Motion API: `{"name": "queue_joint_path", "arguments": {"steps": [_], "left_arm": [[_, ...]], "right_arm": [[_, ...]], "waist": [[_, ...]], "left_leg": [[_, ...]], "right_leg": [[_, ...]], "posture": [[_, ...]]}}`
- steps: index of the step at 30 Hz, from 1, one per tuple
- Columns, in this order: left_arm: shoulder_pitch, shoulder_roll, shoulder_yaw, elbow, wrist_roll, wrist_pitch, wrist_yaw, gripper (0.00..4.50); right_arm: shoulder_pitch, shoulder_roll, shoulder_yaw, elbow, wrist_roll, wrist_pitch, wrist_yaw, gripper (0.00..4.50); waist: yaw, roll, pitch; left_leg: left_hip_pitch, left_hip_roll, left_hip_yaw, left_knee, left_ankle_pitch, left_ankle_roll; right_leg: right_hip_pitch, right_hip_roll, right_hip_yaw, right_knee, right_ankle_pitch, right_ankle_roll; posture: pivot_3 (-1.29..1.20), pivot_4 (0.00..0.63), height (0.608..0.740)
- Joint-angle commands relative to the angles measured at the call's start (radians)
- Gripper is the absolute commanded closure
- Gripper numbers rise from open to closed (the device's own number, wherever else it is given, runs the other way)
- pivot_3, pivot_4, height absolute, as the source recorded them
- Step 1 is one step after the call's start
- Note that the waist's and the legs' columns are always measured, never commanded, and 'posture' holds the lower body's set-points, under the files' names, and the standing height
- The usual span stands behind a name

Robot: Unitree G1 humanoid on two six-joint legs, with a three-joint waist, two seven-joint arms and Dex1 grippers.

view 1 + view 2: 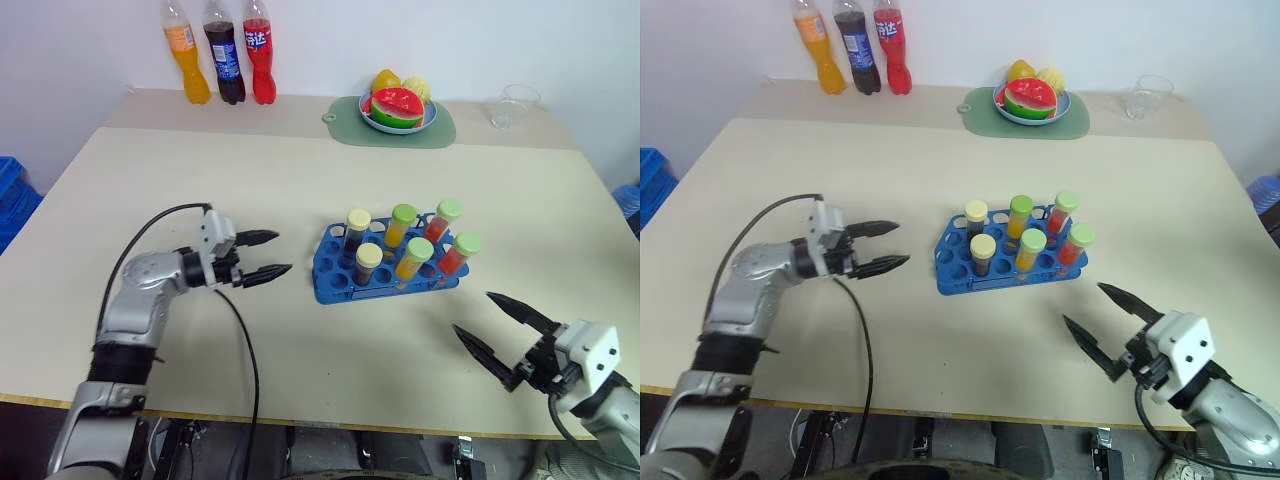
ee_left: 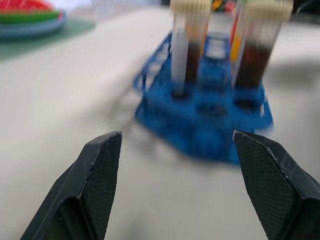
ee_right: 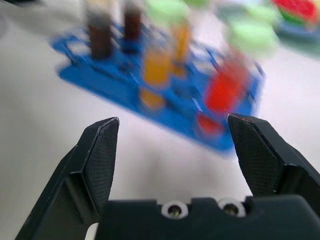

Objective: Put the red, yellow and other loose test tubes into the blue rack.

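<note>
Left eye view: the blue rack [image 1: 335,272] sits right of centre on the table [image 1: 300,180], holding six capped test tubes [image 1: 413,257] upright in two rows. The left gripper [image 1: 268,255] hangs at centre left, fingers spread wide and empty, pointing at the rack. The right gripper [image 1: 503,322] is at lower right, jaws also wide and empty.

Left wrist view: two black fingers [image 2: 97,175] stand far apart, the rack with two brown tubes [image 2: 252,60] between them, higher in the frame.

Right wrist view: open fingers [image 3: 97,160] frame the rack's yellow and red tubes [image 3: 227,87].
</note>
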Motion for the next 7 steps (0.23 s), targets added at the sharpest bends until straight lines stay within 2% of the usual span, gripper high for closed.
{"name": "queue_joint_path", "arguments": {"steps": [1, 7], "left_arm": [[0.05, 0.034, 0.04, -0.095, -0.044, 0.03, -0.003, 0.85], [0.117, 0.058, 0.058, -0.164, -0.086, 0.086, 0.016, 0.85]], "right_arm": [[0.027, 0.013, -0.061, 0.02, 0.034, -0.035, 0.02, 0.65], [0.028, 0.008, -0.101, 0.084, 0.044, -0.048, 0.04, 0.65]], "waist": [[-0.001, 0.0, 0.0], [-0.002, 0.0, 0.0]], "left_leg": [[0.0, 0.0, 0.0, 0.0, 0.0, 0.0], [0.001, 0.001, 0.001, 0.0, 0.0, 0.0]], "right_leg": [[0.0, 0.0, 0.0, 0.0, 0.0, 0.0], [0.0, 0.0, 0.0, 0.0, 0.0, 0.0]], "posture": [[0.0, 0.15, 0.74], [0.0, 0.15, 0.74]]}}
